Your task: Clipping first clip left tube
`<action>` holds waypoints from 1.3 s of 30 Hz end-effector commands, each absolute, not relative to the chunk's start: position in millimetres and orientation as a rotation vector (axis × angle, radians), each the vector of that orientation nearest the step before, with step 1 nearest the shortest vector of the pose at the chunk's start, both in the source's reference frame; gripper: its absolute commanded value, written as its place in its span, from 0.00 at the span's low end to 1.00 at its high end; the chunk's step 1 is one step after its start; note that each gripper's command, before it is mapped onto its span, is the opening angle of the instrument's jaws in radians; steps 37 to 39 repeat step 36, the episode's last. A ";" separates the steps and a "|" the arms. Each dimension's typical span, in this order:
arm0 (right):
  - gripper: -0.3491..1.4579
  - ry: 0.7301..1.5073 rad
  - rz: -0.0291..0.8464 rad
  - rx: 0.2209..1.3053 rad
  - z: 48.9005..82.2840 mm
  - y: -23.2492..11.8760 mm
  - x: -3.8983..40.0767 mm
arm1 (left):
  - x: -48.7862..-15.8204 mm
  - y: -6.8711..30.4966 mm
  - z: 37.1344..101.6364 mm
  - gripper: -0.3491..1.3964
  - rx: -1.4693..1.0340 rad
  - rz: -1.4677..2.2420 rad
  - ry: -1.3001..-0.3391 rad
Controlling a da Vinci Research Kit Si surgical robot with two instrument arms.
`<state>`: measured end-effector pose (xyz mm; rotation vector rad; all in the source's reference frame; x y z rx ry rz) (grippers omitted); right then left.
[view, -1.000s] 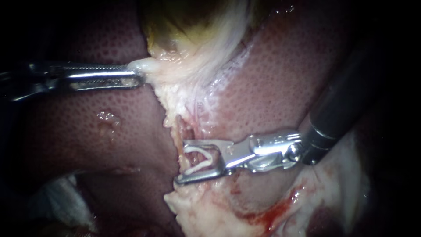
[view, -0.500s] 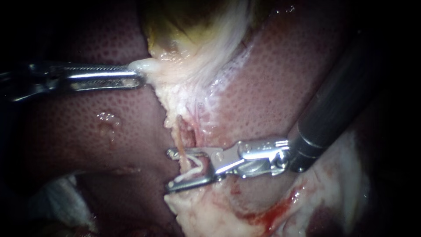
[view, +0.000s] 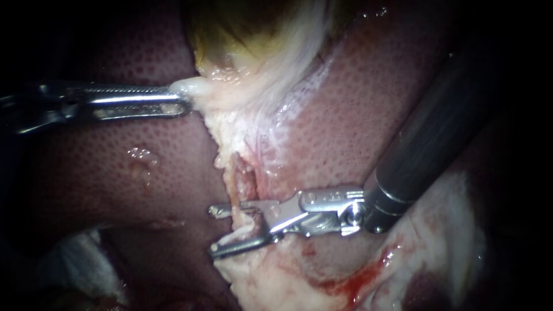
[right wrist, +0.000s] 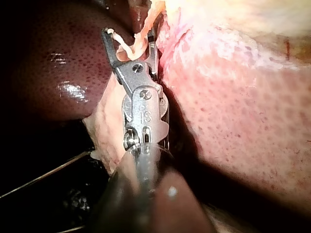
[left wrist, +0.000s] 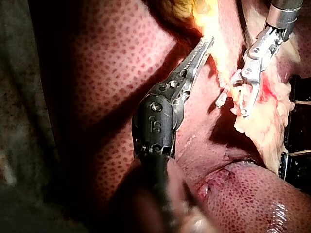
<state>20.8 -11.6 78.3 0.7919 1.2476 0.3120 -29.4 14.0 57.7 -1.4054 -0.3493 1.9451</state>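
While the dotted red liver (view: 357, 115) spreads on every side of the tube (view: 237, 185), the yellow-green gallbladder (view: 242, 29) sits well above that tube. The left instrument (view: 183, 102) reaches in level from far to the tube's left. Its claw is clenched on pale tissue (view: 199, 89) at the gallbladder's edge, above the tube and apart from it. The right instrument (view: 212, 230) comes in from the tube's right and lies across it, with one half of its claw on each side of the tube. That claw grasps a thin white clip (right wrist: 122, 46), whose legs lie either side of the tube.
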 end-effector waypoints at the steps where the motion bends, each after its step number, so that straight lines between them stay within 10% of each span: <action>1: 0.35 1.246 0.315 0.794 78.3 -11.5 20.7 | -29.4 14.0 57.7 0.00 -1.405 1.945 -0.349; 8: 0.00 1.230 0.342 0.817 78.3 -11.5 20.6 | -29.4 13.9 57.7 0.00 -1.405 1.945 -0.349; 39: 0.00 1.164 0.367 0.858 78.6 -11.5 20.2 | -29.4 13.9 57.7 0.00 -1.405 1.945 -0.349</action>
